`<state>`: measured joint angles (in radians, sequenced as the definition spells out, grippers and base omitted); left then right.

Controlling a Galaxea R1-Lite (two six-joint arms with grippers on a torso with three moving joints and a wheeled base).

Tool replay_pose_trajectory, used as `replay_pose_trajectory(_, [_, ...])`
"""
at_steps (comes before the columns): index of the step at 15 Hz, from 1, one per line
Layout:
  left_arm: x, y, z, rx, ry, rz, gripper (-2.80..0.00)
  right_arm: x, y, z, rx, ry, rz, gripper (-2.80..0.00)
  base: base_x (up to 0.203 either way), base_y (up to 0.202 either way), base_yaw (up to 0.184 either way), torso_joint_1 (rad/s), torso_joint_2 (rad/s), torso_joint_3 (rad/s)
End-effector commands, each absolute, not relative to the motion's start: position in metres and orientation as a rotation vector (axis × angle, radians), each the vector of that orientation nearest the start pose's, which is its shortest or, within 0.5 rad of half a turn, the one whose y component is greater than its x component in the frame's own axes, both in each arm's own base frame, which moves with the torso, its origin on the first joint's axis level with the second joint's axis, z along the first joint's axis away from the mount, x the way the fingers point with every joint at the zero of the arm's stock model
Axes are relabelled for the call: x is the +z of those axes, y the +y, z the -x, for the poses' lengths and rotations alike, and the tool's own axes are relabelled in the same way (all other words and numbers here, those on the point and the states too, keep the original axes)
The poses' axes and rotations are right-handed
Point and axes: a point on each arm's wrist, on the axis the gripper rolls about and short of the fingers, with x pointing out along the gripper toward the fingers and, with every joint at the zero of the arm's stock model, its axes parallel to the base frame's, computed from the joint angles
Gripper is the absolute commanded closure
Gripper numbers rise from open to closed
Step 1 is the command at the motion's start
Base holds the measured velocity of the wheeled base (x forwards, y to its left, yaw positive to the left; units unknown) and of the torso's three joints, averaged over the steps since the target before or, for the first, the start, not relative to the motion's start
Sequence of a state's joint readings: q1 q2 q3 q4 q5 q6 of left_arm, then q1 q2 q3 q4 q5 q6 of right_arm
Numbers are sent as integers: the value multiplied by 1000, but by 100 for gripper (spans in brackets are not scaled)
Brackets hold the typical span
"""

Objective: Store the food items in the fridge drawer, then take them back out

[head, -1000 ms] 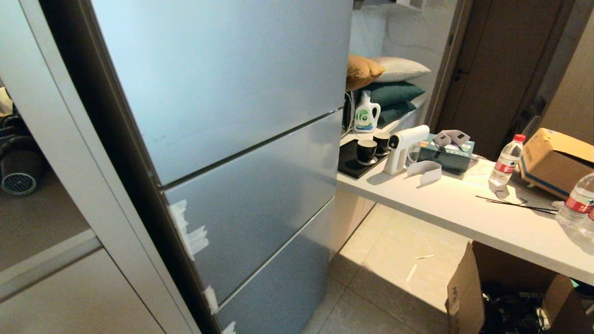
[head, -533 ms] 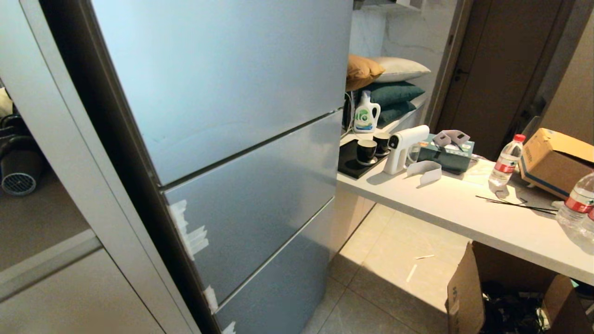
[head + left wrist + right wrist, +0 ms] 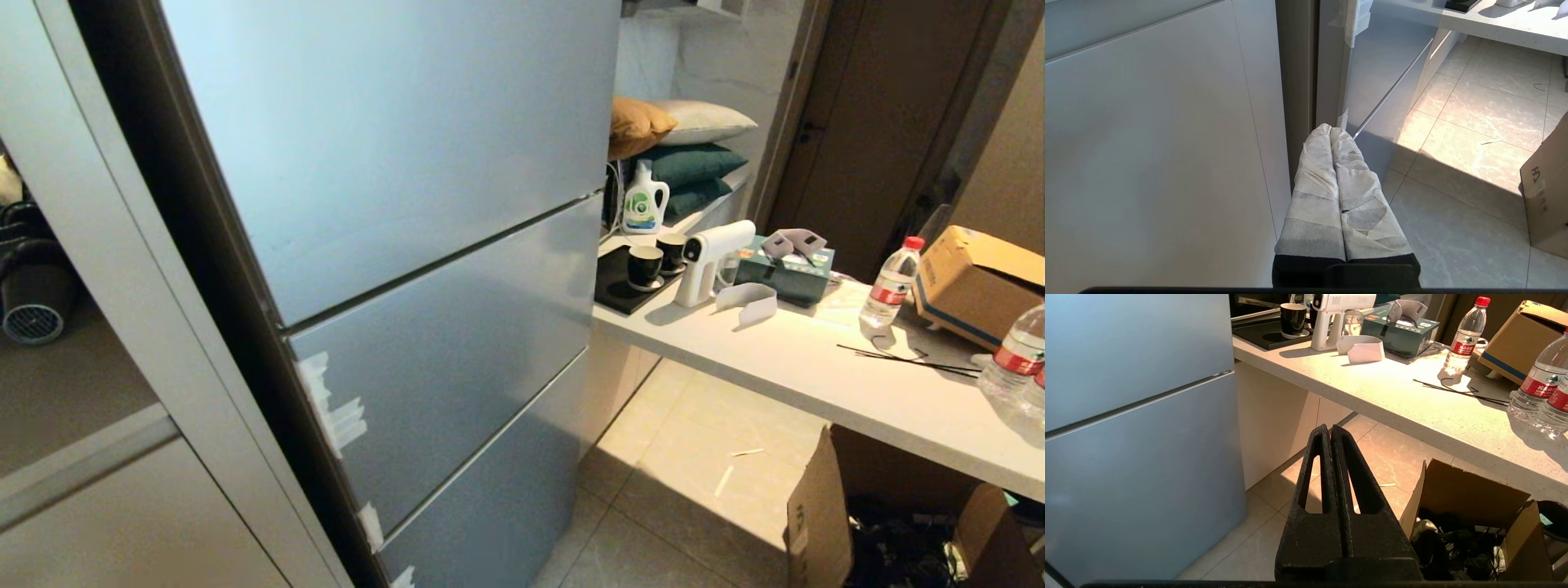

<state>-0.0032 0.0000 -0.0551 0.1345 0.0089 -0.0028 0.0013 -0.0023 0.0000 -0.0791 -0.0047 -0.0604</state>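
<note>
The fridge drawer [image 3: 457, 351] is seen shut flush between the top door [image 3: 392, 139] and lowest panel [image 3: 490, 506], no gap offered. Open tiled floor [image 3: 678, 490] is left at 5 o'clock. Passage at 3 o'clock is blocked by the cluttered counter [image 3: 816, 367], with a cardboard box [image 3: 816, 523] beneath.

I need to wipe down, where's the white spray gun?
Head view, right side: the white spray gun stands on the counter, between black cups and green tissue box.
</note>
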Motion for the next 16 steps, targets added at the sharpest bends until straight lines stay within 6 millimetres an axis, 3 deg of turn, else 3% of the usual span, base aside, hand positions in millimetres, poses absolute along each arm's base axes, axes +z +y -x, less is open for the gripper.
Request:
replay_pose_trajectory(1, [77, 0, 28, 6, 80, 3, 0, 75, 0, 21, -5, -49, 60, 0, 0, 0, 0, 0, 0, 0])
replay_pose_trajectory(14, [77, 0, 28, 6, 81, 1, 0, 75, 0, 21, -5, -52, 55, 0, 0, 0, 0, 0, 0, 0])
replay_pose_trajectory(16, [94, 0, 32, -1, -3, 3, 0, 75, 0, 21, -4, -52, 55, 0, 0, 0, 0, 0, 0, 0])
